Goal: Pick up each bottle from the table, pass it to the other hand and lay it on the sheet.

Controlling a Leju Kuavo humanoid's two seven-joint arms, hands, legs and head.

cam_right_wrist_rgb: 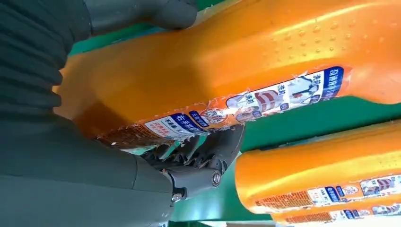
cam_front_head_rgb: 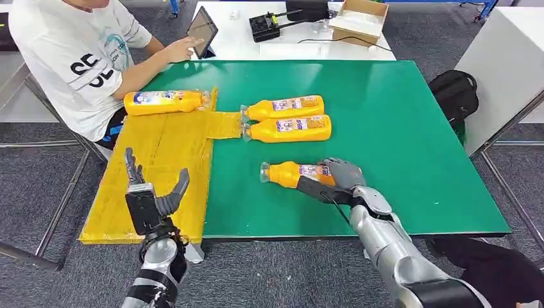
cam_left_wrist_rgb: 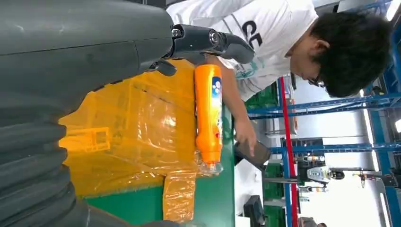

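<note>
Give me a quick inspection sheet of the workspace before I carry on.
Surface: green table, yellow sheet over its left part.
Job's things: one bottle lying on the sheet's far edge; two bottles side by side on the green; a fourth bottle nearer the robot.
Clutter: nothing seen on the green table.
Hands: right hand grips the fourth bottle; left hand open over the sheet.
Cables: cable on the white table behind.
Surroundings: person with tablet, cardboard box, black bag.
</note>
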